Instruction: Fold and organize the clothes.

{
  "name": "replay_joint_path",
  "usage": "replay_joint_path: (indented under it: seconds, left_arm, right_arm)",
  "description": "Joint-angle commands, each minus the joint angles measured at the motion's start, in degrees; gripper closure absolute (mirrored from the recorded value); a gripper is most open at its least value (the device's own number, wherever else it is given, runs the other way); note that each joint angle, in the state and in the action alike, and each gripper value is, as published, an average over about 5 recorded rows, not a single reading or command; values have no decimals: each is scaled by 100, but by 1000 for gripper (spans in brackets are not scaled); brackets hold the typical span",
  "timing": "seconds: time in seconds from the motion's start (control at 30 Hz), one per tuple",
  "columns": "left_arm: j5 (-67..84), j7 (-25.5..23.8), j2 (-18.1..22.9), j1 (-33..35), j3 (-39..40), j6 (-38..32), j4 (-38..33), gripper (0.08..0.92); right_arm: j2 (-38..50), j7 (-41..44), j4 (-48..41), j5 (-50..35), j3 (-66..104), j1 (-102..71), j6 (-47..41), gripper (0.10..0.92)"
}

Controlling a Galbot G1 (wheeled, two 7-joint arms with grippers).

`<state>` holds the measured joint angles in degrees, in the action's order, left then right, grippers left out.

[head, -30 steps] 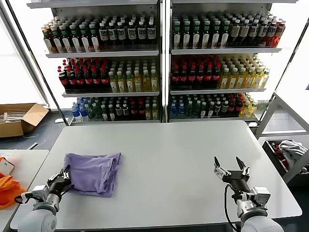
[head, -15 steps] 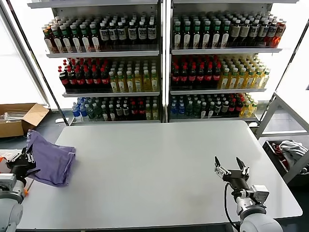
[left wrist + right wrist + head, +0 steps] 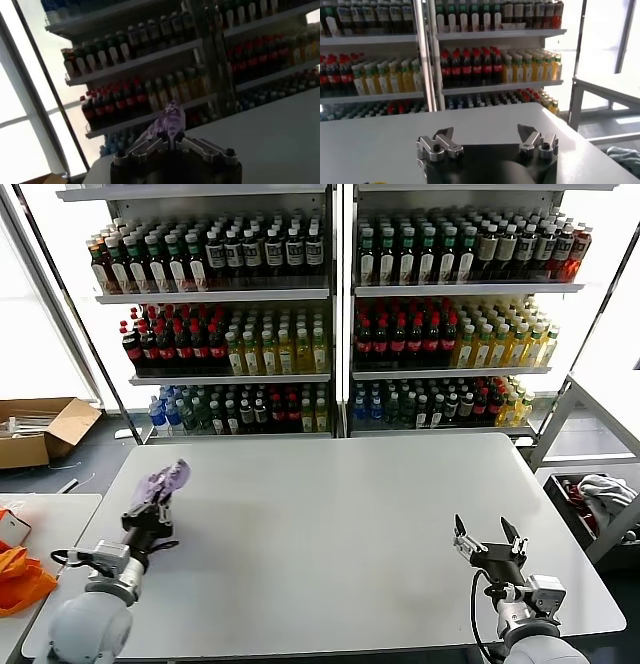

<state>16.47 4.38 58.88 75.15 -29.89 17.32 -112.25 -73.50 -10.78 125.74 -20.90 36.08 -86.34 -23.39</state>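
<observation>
A small bunch of lavender cloth, part of the T-shirt [image 3: 166, 480], sticks up from my left gripper [image 3: 157, 497] above the left side of the white table [image 3: 350, 524]. In the left wrist view the fingers [image 3: 150, 146] are shut on the purple cloth [image 3: 169, 120], and my left gripper [image 3: 169, 141] is raised off the tabletop. The rest of the shirt does not show. My right gripper [image 3: 487, 537] is open and empty over the table's front right part. The right wrist view shows my right gripper [image 3: 485, 132] with its jaws wide apart.
Shelves of drink bottles [image 3: 330, 314] stand behind the table. A cardboard box [image 3: 45, 427] lies on the floor at the left. An orange item [image 3: 20, 576] sits by a low side table [image 3: 50, 519]. A bin with cloths [image 3: 598, 494] stands at the right.
My left gripper lifted the shirt off the table, swung it out past the left edge, then came back over the table's left side; only a small bunch shows now. The right gripper shifted slightly.
</observation>
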Motion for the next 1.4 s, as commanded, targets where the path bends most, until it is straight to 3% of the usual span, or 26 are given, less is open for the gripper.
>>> replay_joint_path:
  seconds: [0.03, 0.2, 0.6, 1.0, 1.23, 1.4]
  left_arm:
    - [-7, 317, 1262, -968, 2975, 500, 226, 879]
    - [-220, 309, 1520, -1241, 3168, 388, 793, 879]
    - [732, 315, 1826, -1457, 3350, 18, 837, 852]
    - [1735, 624, 1983, -1742, 2973, -815, 790, 544]
    - [1165, 980, 1791, -1497, 2315, -494, 467, 336]
    - [476, 1157, 1549, -1119, 1916, -127, 73, 212]
  right_arm:
    - [-242, -23, 184, 427, 59, -317, -37, 203]
    - [-337, -33, 281, 565, 69, -458, -49, 203]
    - [-368, -70, 137, 661, -110, -266, -90, 203]
    - [-343, -125, -352, 209, -401, 52, -188, 203]
    - [-235, -338, -446, -1473, -948, 568, -712, 203]
    - [-61, -551, -586, -1899, -1822, 1071, -980, 203]
